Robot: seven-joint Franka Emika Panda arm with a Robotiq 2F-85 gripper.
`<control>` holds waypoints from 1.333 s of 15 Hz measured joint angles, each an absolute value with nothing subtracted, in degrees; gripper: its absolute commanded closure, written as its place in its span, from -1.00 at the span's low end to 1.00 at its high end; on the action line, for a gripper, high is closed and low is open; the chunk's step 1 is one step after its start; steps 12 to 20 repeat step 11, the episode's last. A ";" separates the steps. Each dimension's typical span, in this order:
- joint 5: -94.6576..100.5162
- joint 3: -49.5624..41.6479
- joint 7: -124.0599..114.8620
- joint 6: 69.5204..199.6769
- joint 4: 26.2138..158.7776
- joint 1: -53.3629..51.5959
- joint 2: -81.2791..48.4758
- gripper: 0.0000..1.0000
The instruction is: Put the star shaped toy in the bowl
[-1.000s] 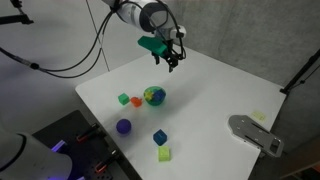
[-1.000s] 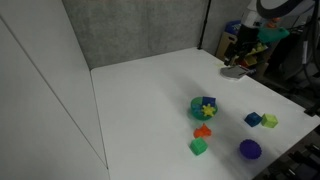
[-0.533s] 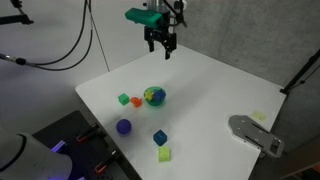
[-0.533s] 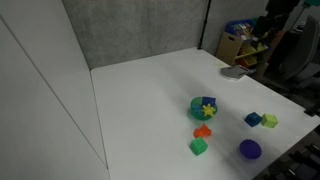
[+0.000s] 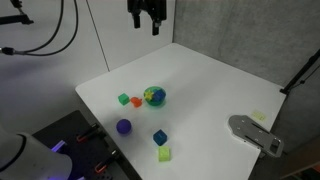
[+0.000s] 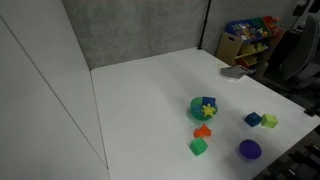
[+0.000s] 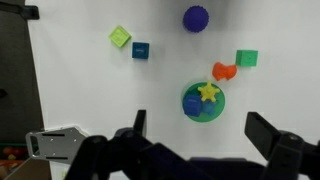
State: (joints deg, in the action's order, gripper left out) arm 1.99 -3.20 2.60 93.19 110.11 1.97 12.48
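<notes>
The star shaped toy [image 7: 208, 92] lies inside the bowl [image 7: 190, 108], on its green bottom; in the wrist view its yellow points are clear to see. The bowl stands on the white desk [image 5: 215, 85], roughly in the middle in an exterior view [image 5: 154, 96].

The pincer [image 5: 148, 28] hangs high above the far part of the desk, well apart from all the toys. Its two fingers [image 7: 262, 130] are spread wide and hold nothing (the wrist view shows bare desk and the bowl between them).

Just beside the bowl sits an orange-red toy [image 7: 224, 71], and next to that a green cube [image 7: 247, 59]. A purple ball [image 7: 195, 18], a blue cube [image 7: 140, 50] and a lime-green cube [image 7: 120, 38] lie further away from the bowl. A grey flat object [image 5: 255, 133] rests near one edge of the desk.
</notes>
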 measured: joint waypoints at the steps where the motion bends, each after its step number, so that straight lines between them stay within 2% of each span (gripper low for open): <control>1: 2.08 -3.20 2.60 91.83 109.20 1.97 12.78 -1.00; 20: 2.50 -3.19 2.60 90.33 108.15 1.97 12.59 -1.00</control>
